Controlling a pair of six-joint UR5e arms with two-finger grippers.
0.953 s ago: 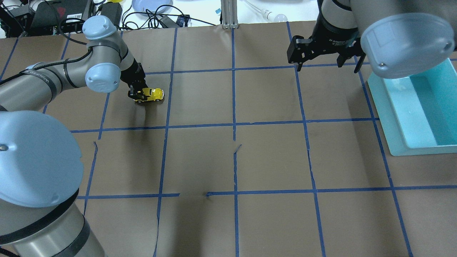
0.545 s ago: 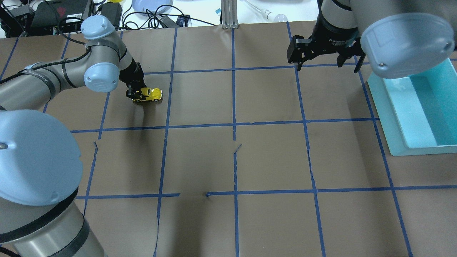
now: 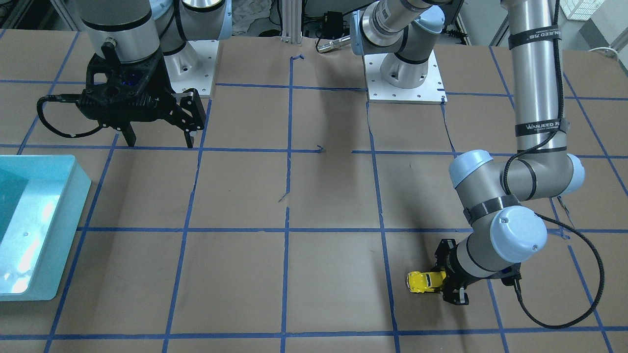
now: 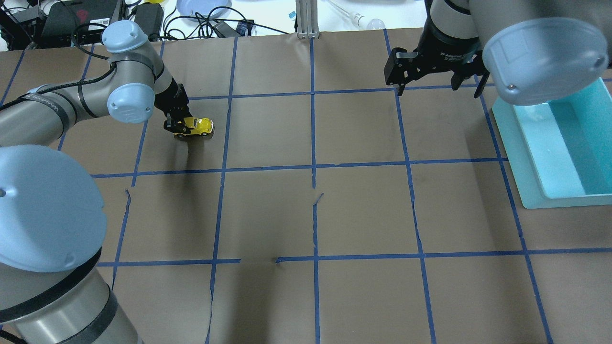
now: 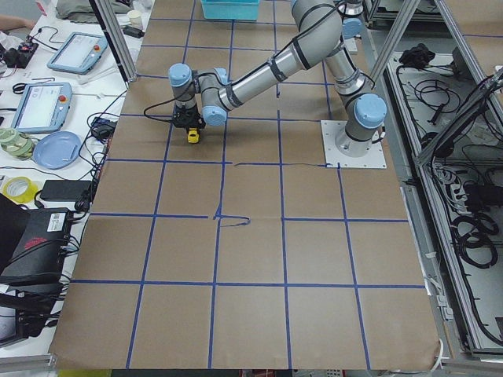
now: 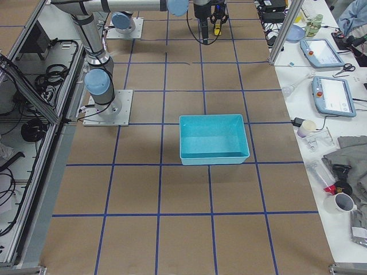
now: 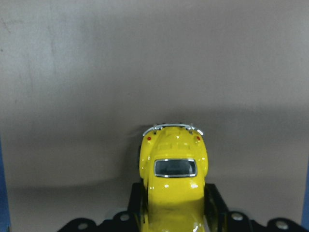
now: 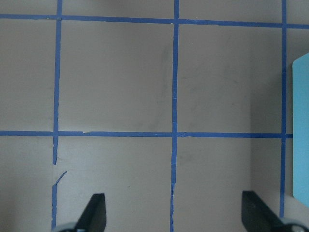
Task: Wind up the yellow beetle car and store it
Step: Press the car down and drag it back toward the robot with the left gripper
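Front-facing view: the left end effector is clenched on the yellow beetle car, wheels down on the desk. The right end effector hangs released, near the teal bin.

Overhead view: the car and its end effector have slid a little toward this view's left compared with a second ago. This looks like a drag along the desk to wind the spring. The right end effector has not moved.

Left side view: the car is a yellow speck under the near arm.

Left wrist view: black fingers flank the car, which points away.

Right wrist view: the wide-apart fingers hold nothing. Storing in the bin remains undone.
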